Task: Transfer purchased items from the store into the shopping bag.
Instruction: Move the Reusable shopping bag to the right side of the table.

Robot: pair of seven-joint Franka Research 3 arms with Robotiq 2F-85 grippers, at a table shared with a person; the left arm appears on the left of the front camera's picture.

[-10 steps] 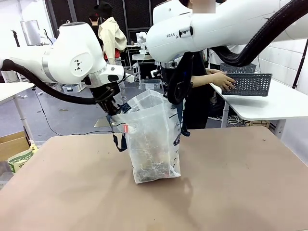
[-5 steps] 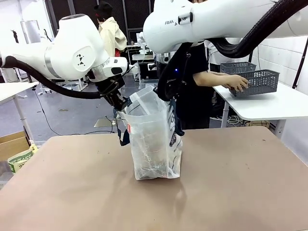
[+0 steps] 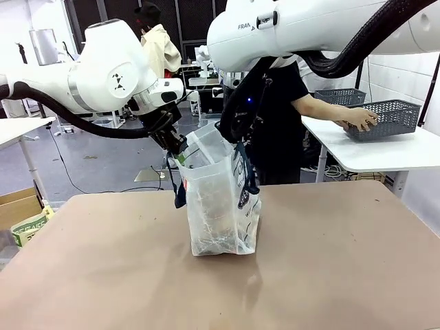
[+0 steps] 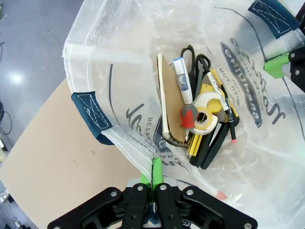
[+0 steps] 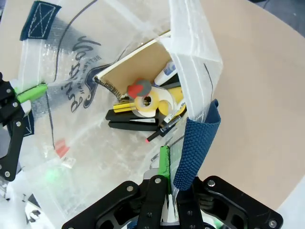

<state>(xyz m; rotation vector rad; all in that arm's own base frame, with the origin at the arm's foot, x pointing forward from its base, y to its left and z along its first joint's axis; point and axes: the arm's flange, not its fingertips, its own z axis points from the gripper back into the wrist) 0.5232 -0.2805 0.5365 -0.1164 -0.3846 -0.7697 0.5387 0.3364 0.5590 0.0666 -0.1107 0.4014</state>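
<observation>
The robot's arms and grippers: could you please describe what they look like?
The left arm and right arm have rounded white shells, each trailed by a black corrugated hose. The right arm bears dark Franka lettering, the left a small black emblem. The left gripper and right gripper are black bolted linkages with green-padded fingers.

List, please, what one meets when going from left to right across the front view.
cardboard box → left fingers → bag → person → basket under the person's hand
</observation>
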